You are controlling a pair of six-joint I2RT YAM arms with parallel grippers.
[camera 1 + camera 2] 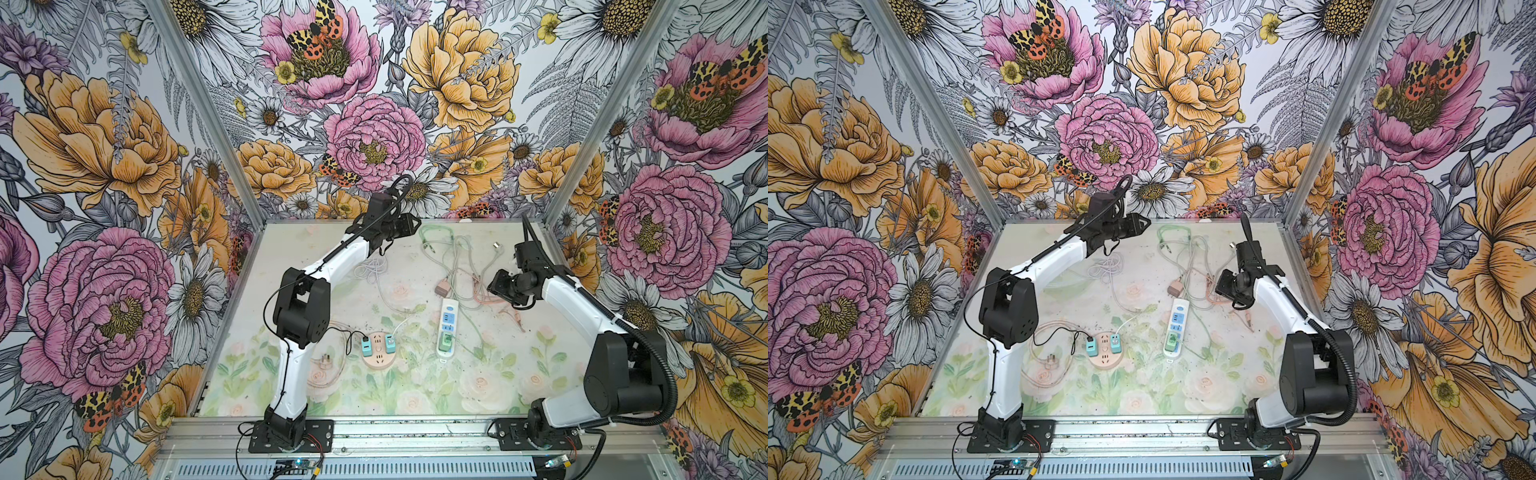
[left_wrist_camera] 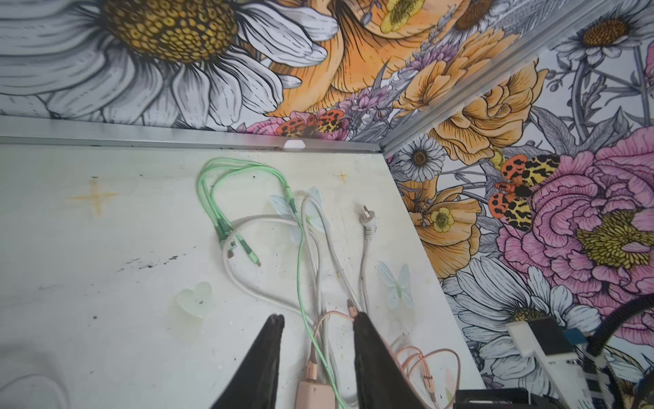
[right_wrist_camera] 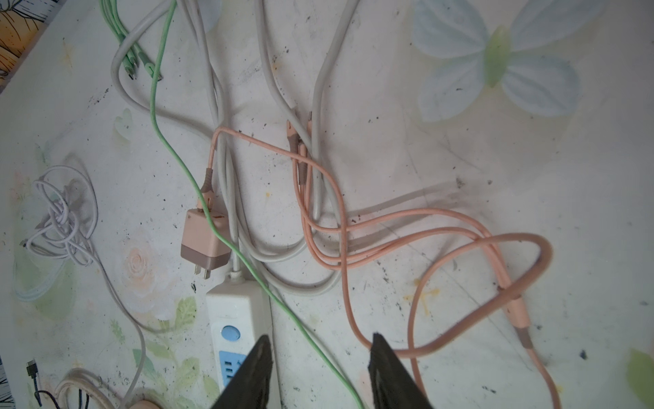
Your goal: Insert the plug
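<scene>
A pink charger plug (image 1: 443,286) (image 3: 203,237) lies loose on the table, its two prongs toward the head of the white power strip (image 1: 448,328) (image 3: 237,311). A green charger (image 1: 446,338) sits in that strip. In both top views my left gripper (image 1: 411,226) (image 1: 1142,222) hangs high over the back of the table. In the left wrist view it (image 2: 318,318) is open with only cables far below and the pink plug (image 2: 315,393) between its fingers' bases. My right gripper (image 1: 494,286) (image 3: 320,338) is open and empty, above the table just right of the strip.
A round pink socket (image 1: 377,347) with two teal chargers stands front left, a beige three-pin plug (image 1: 326,359) beside it. Tangled green, grey and pink cables (image 3: 318,226) spread behind the strip. A white two-pin plug (image 2: 367,216) lies near the back right corner. A white cable bundle (image 1: 372,270) lies left.
</scene>
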